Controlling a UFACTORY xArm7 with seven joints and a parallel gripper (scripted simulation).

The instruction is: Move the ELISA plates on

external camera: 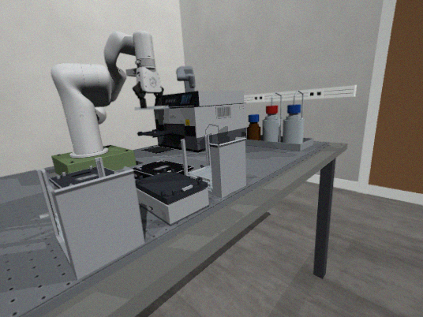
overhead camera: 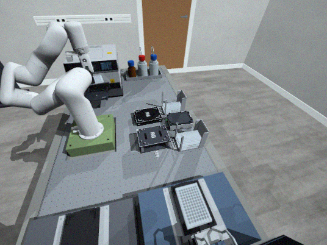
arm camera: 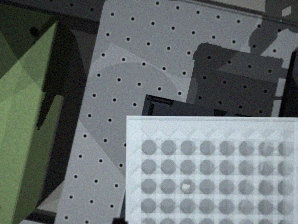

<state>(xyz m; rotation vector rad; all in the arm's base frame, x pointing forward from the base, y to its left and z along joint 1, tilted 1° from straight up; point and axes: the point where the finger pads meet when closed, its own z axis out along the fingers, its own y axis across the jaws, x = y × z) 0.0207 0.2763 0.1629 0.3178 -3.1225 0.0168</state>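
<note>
Gripper (external camera: 147,95) clamped on unlabelled-looking plate (arm camera: 210,170)

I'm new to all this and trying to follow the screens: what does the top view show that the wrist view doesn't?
Only the top view shows the whole arm, the bottles, the RG nest and a second plate on the blue station. Only the wrist view shows, up close, the wells of the plate clamped in the end effector. Both show the green base and the perforated deck.
</note>
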